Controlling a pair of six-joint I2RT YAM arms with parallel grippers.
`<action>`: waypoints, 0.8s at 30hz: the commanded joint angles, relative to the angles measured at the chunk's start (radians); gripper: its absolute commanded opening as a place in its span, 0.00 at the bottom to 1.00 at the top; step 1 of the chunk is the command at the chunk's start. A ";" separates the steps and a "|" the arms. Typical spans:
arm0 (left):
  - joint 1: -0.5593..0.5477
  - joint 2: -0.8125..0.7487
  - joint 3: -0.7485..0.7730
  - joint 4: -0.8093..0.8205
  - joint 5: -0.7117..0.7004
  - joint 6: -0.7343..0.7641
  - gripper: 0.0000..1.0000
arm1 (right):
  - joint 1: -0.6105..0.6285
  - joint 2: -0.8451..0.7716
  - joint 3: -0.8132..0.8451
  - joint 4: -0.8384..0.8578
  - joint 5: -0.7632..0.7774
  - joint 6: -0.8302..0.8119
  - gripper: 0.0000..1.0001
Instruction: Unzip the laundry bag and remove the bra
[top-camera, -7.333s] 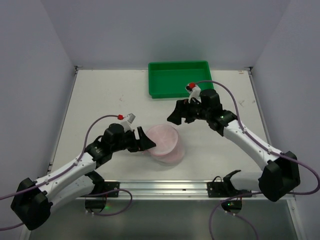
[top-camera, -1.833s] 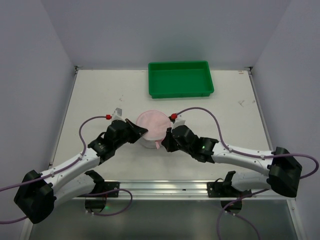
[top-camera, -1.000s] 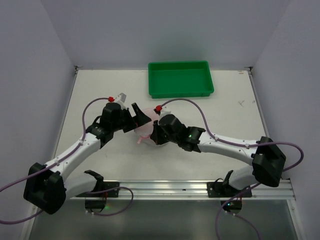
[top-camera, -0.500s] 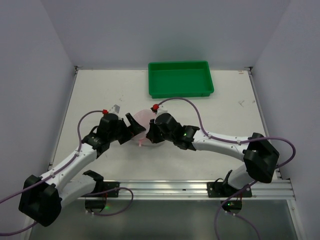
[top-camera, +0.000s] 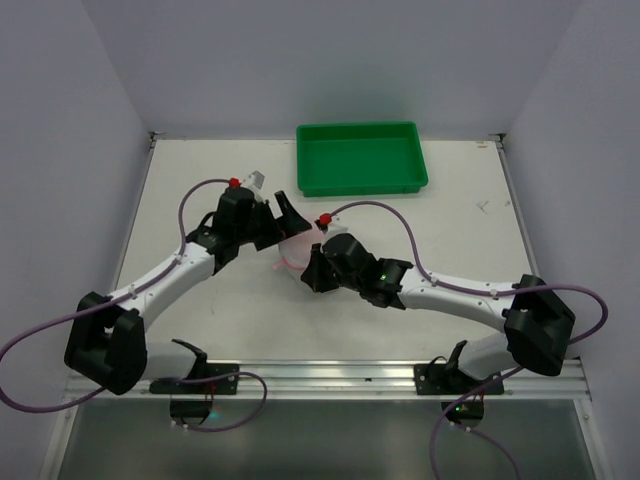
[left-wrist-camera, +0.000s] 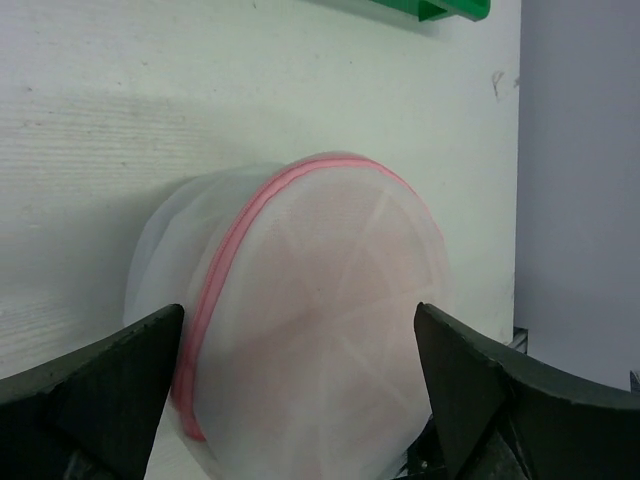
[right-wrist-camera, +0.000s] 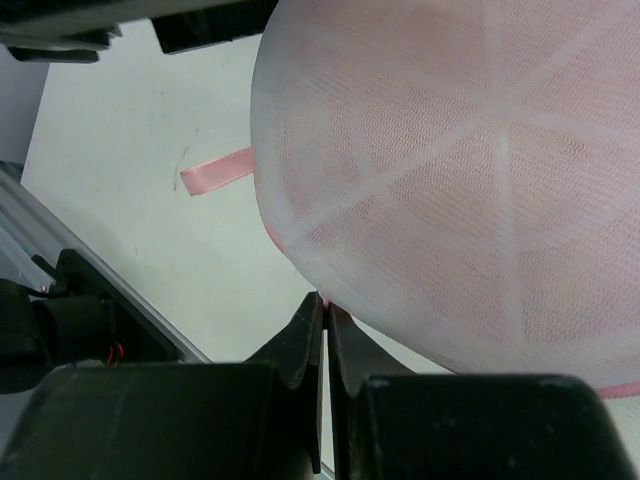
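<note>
While the right gripper (right-wrist-camera: 326, 303) stays pinched shut at the bag's (top-camera: 297, 250) pink rim (probably on the zipper pull), the left gripper (left-wrist-camera: 300, 318) has swung farther back, jaws wide astride the bag, now tipped on edge on the table (top-camera: 200, 180); unzipping looks barely begun.

green tray (top-camera: 361, 158) | far side of table (top-camera: 200, 180) | right of centre

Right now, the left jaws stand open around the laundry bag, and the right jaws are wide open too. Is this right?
No. The right gripper has its jaws shut, pinching the laundry bag at its edge; the right wrist view shows it. The rest is right.
</note>
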 joint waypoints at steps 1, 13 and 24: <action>0.019 -0.075 0.055 -0.103 -0.108 0.043 1.00 | 0.004 0.002 0.032 0.052 0.045 0.022 0.00; 0.028 -0.543 -0.204 -0.288 -0.259 -0.207 1.00 | 0.003 0.036 0.036 0.101 0.024 0.011 0.00; -0.122 -0.398 -0.299 -0.059 -0.208 -0.338 0.86 | 0.003 0.043 0.032 0.098 0.016 0.011 0.00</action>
